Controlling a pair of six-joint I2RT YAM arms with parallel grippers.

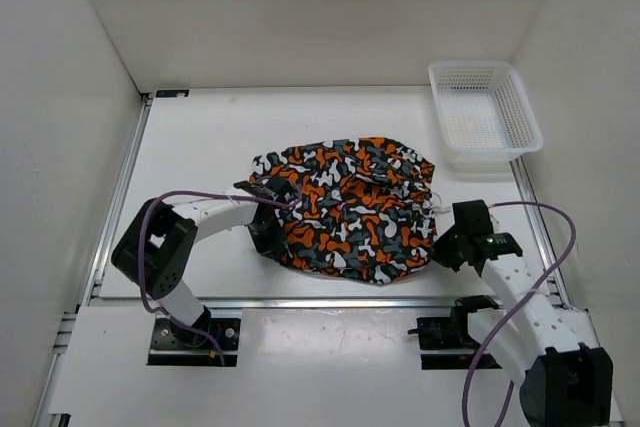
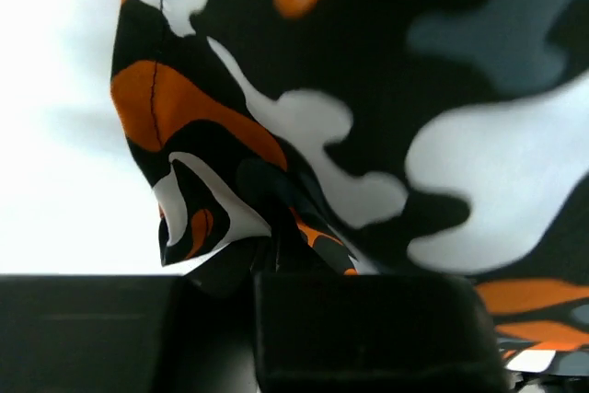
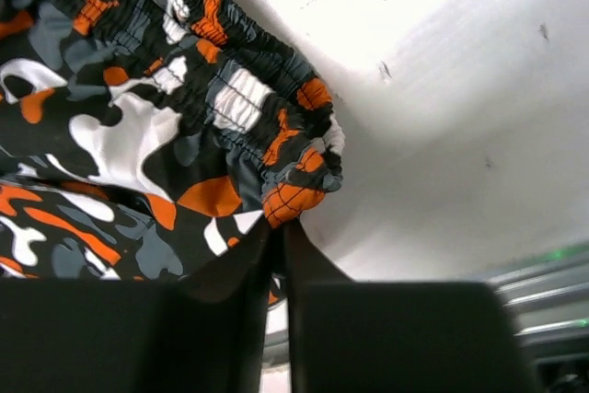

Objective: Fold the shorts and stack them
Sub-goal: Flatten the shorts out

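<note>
Edges and room: the shorts (image 1: pixel 345 209) lie bunched in the middle of the table (image 1: pixel 200 157), nearer its front edge than its far one. Bare table shows along the left edge and the far edge. White mesh basket (image 1: pixel 472 66) sits in the far right corner, close beside the cloth. Enclosure walls (image 1: pixel 60 97) close in on the left, the far and the right sides.

Left arm: elbow out toward the left edge, forearm reaching in across the table. Left gripper (image 1: pixel 272 227) is at the cloth's left edge. On the left wrist view I see its claw (image 2: pixel 267 273) together, with a fold of the hem (image 2: pixel 207 218) gathered into it.

Right arm: it rises from the near right corner, wrist turned inward. Right gripper (image 1: pixel 440 244) is at the cloth's right edge. On the right wrist view its claw (image 3: pixel 279 236) is clamped on the corner of the gathered elastic waistband (image 3: pixel 276 126).
</note>
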